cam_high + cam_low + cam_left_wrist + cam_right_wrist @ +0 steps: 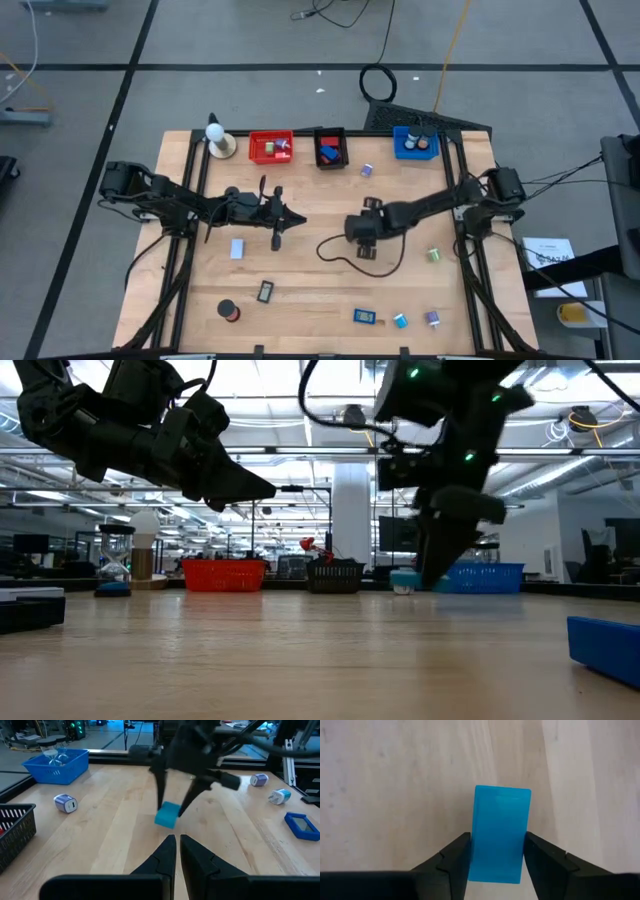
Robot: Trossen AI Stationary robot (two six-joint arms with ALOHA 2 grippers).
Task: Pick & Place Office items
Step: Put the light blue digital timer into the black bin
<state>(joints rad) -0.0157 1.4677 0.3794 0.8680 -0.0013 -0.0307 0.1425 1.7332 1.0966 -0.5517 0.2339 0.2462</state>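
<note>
1. The right gripper (495, 857) hangs over the middle of the pale wooden tabletop (300, 270). Its two dark fingers (450, 857) press on both sides of a bright light-blue plastic block (499, 832).
2. In the left wrist view, the same light-blue block (167, 814) sits tilted between the tips of the right gripper's fingers. I cannot tell if the block touches the wood or hangs just above it.
3. The left gripper (283, 217) waits over the left half of the tabletop, just left of the middle. Its fingers (167, 852) are nearly closed, with only a thin gap, and they hold nothing.
4. At the far edge of the tabletop stand three bins in a row: a red plastic basket (270, 147), a black plastic basket (330, 147) and a blue plastic basket (416, 143). Small pieces lie inside each one.
5. A white ball on a round tan base (217, 139) stands left of the red basket.
6. A small purple and white piece (368, 171) lies on the wood between the black basket and the blue basket.
7. A small pale blue block (237, 249) lies on the left part of the tabletop.
8. Near the front edge lie a small black roll with red on it (230, 311), a black-framed rectangle (265, 291) and a blue-framed rectangle (364, 317).
9. A small green piece (434, 255) lies on the right side.
</note>
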